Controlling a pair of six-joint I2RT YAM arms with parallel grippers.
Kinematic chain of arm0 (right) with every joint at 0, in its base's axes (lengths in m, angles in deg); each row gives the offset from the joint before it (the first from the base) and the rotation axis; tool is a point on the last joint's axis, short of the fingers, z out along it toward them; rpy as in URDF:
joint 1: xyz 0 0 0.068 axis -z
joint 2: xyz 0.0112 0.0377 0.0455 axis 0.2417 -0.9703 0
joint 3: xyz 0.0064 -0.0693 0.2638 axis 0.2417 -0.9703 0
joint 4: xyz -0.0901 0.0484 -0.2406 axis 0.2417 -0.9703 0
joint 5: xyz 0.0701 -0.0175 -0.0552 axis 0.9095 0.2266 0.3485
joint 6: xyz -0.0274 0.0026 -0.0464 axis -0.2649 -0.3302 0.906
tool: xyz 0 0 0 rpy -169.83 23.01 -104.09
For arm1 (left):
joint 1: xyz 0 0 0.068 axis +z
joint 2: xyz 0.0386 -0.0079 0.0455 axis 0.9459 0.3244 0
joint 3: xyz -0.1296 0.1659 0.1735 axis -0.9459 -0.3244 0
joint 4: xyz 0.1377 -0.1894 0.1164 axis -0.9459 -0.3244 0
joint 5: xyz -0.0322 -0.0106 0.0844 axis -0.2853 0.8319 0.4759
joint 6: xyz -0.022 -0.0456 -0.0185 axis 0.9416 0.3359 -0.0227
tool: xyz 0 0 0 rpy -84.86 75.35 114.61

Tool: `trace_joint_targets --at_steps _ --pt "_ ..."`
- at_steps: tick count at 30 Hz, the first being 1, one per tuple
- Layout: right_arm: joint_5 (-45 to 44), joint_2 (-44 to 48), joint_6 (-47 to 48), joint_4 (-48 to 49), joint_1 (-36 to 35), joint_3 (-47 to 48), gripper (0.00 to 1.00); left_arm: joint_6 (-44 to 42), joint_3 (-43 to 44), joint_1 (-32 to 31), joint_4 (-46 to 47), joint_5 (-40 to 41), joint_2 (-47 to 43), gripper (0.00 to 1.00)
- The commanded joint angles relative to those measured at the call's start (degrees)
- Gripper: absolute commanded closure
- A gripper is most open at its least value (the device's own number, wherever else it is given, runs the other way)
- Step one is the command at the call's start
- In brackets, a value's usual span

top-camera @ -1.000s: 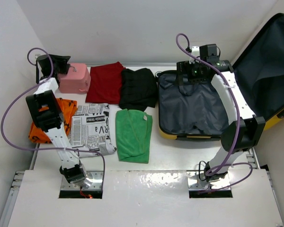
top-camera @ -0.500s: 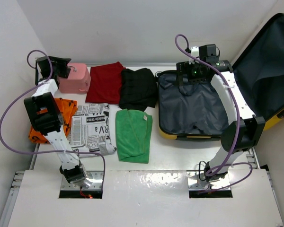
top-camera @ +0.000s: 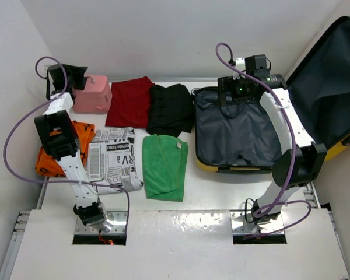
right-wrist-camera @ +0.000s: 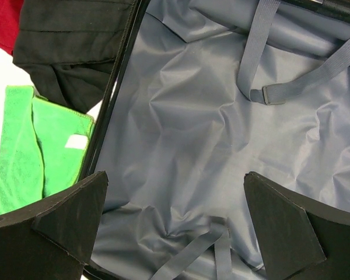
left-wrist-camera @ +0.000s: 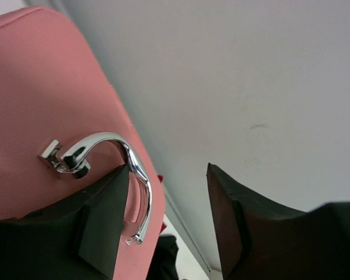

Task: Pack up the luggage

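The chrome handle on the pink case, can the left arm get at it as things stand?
Probably yes. The left fingers stand open right at the pink case, the chrome handle lies just beside one of them, and nothing sits in between.

A robotics lab test cell. Bare white panel walls (top-camera: 163, 35) box in a white counter (top-camera: 221, 189) on its left, far and right sides. Two white-and-black robot arms, the left arm (top-camera: 64, 151) and the right arm (top-camera: 286, 122), are bolted to metal plates (top-camera: 114, 220) at the counter's near edge, each trailing a looped purple cable (top-camera: 6, 153). Folded clothes lie in tidy rows like staged props: a red cloth (top-camera: 130, 100), a black cloth (top-camera: 170, 108) and a green cloth (top-camera: 165, 166), with an open yellow suitcase (top-camera: 239, 134) to their right.
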State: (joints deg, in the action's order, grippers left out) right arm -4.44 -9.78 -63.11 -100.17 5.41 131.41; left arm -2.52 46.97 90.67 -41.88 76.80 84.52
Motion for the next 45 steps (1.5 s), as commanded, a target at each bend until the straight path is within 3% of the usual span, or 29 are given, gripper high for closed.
trace_joint_targets --at_steps 1,5,9,20,25,29,31,32,34,35,36,38,39,41,43,45 --pt "-1.53 0.37 0.42 0.11 -0.47 1.26 0.00 -0.78 4.73 -2.10 4.64 -0.21 4.90 0.40" --pt "-2.68 0.72 1.47 0.02 -1.61 0.73 0.00 -0.79 6.59 -2.63 12.73 -4.79 6.67 0.44" --pt "-3.82 1.25 2.44 0.11 -2.93 -0.24 0.00 0.62 5.11 -2.63 22.83 -8.92 6.15 0.59" --pt "-4.61 0.37 3.58 -0.07 -4.87 0.90 0.00 5.54 -4.39 -2.63 24.87 -11.30 2.98 0.75" --pt "-4.70 0.99 3.67 0.19 -5.22 -0.15 0.00 4.32 -4.39 -2.63 27.42 -13.59 1.93 0.90" --pt "-4.53 1.52 3.58 0.19 -5.39 -0.59 0.00 1.95 -0.27 -1.94 25.59 -15.43 2.63 0.90" --pt "-4.61 1.60 3.76 0.11 -5.74 -0.59 0.00 -2.79 3.85 -1.14 22.60 -15.96 2.63 0.77" --pt "-4.61 1.87 3.76 0.19 -5.75 -0.68 0.00 -5.24 5.61 -0.44 16.93 -15.44 2.63 0.65" --pt "-4.61 2.22 3.76 0.11 -5.66 -1.03 0.00 -16.04 13.33 -0.43 8.92 -11.93 2.63 0.63" --pt "-4.79 2.48 3.76 0.19 -5.66 -1.47 0.00 -20.60 16.32 -0.43 0.61 -10.00 2.63 0.63" --pt "-4.79 2.57 3.76 0.11 -5.83 -1.73 0.00 -30.05 19.74 -0.43 -3.30 -7.89 2.63 0.65" --pt "-4.88 2.83 4.02 0.28 -5.66 -2.00 0.00 -39.24 27.58 -2.80 -8.85 -1.30 3.42 0.66" --pt "-4.96 2.83 3.94 0.28 -5.92 -2.00 0.00 -47.29 29.43 -3.50 -12.36 0.28 3.94 0.66" --pt "-4.79 2.49 4.11 0.37 -5.92 -1.56 0.00 -54.80 31.38 -4.57 -14.40 1.53 3.95 0.66" --pt "-4.97 2.31 4.11 0.37 -6.27 -1.21 0.00 -64.01 30.25 -5.18 -14.42 -3.19 3.25 0.59" --pt "-4.96 1.96 4.02 0.37 -6.10 -1.12 0.00 -67.13 30.23 -5.88 -17.64 -2.69 2.72 0.58"
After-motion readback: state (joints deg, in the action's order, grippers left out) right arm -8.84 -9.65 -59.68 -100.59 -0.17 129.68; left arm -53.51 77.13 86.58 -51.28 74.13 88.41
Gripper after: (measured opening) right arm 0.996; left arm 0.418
